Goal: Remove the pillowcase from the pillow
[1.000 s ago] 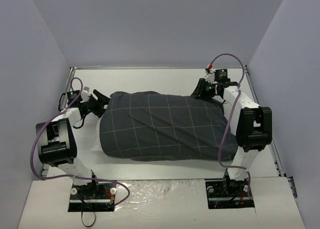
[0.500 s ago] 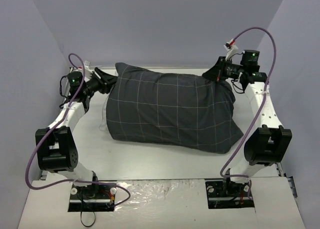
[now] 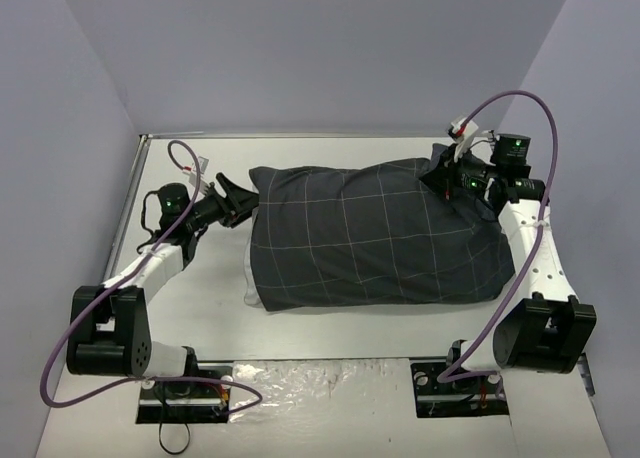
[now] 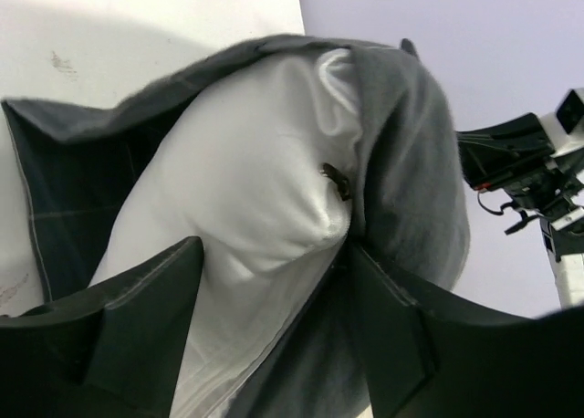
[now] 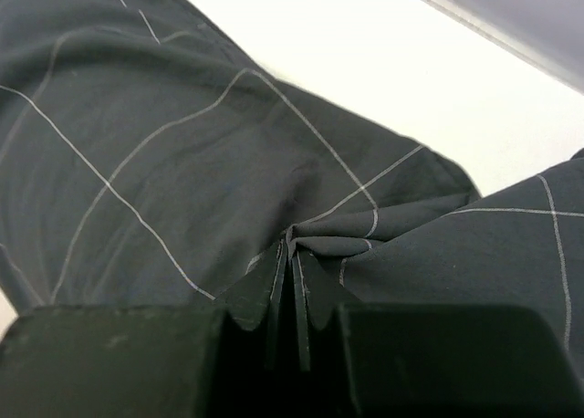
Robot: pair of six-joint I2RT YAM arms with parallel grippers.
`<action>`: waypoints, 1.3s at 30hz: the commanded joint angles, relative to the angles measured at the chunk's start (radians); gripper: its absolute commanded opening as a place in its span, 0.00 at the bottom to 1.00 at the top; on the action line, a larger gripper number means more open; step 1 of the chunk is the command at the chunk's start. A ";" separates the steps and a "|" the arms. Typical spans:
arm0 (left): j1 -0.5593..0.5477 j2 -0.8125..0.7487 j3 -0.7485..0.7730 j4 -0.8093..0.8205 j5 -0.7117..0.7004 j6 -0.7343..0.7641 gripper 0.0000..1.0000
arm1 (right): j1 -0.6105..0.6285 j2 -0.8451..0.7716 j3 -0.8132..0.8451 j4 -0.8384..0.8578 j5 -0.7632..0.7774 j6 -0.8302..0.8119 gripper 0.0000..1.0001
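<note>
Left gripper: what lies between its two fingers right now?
The white end of the pillow fills the gap in the left gripper, the pillowcase rim lying by one finger. Left wrist view shows it.

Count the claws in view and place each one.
2. The left claw is at the open left end of the pillowcase, straddling the bare white pillow. The right claw is shut on a pillowcase fold at the far right corner.
</note>
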 commanded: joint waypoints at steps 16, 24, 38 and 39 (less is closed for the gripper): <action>0.103 -0.109 0.055 -0.357 -0.201 0.327 0.69 | 0.010 -0.088 -0.079 -0.066 -0.014 -0.116 0.00; 0.188 -0.120 0.063 -0.478 -0.190 0.410 0.72 | 0.010 -0.071 -0.087 -0.065 -0.010 -0.127 0.00; 0.160 -0.002 0.017 -0.233 0.018 0.369 0.72 | 0.010 -0.062 -0.087 -0.063 -0.014 -0.122 0.00; 0.154 0.000 0.009 -0.190 0.040 0.329 0.72 | 0.010 -0.060 -0.085 -0.065 -0.016 -0.122 0.00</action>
